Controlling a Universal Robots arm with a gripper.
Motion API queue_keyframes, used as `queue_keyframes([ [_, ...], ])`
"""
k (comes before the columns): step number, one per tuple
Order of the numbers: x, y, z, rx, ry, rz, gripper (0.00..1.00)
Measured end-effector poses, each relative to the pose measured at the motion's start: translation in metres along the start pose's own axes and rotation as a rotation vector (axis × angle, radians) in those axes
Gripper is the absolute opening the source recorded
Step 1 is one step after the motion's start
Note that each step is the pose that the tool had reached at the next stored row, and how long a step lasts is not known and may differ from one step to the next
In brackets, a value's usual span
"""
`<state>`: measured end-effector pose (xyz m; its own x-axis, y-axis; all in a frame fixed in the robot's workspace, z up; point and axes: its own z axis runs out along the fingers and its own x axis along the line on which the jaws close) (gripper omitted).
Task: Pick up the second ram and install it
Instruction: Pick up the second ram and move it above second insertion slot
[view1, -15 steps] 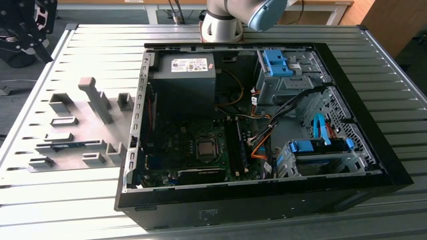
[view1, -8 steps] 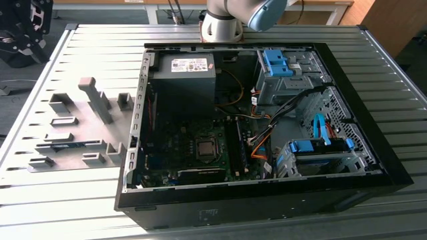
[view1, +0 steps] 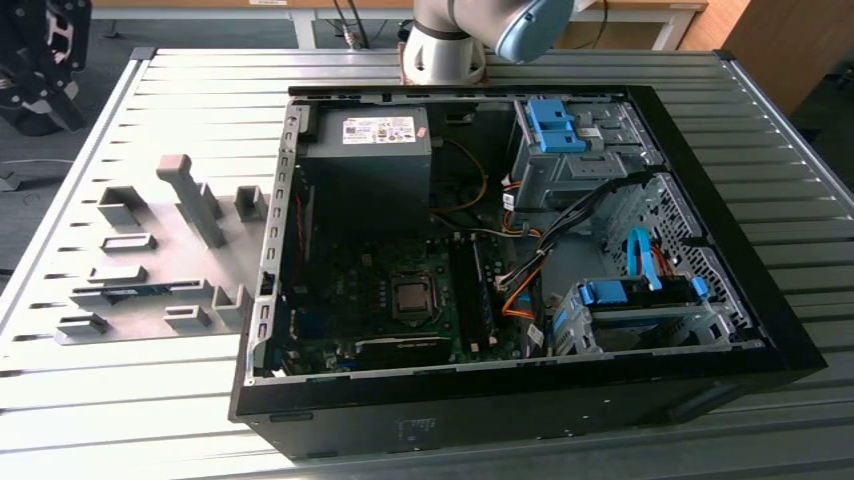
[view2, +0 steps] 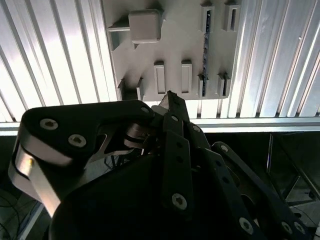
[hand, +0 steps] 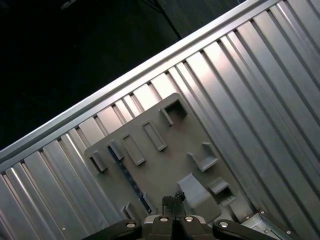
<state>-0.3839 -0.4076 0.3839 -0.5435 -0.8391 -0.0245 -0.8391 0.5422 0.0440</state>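
One second ram (view1: 140, 291) stands on its edge on one grey plate (view1: 163, 263) with holders. One open computer case (view1: 534, 405) is beside the plate. The one gripper (hand: 173, 202) has its fingertips pressed together and grips nothing. The ram lies ahead of them, well apart.
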Motion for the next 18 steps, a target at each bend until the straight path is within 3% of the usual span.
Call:
queue_keyframes([
  [10,0.0079,-0.0045,0.001,-0.0008,0.0014,-0.033,0.11],
  [18,0.0082,-0.0045,0.0021,-0.0036,0.0065,-0.146,0.11],
])
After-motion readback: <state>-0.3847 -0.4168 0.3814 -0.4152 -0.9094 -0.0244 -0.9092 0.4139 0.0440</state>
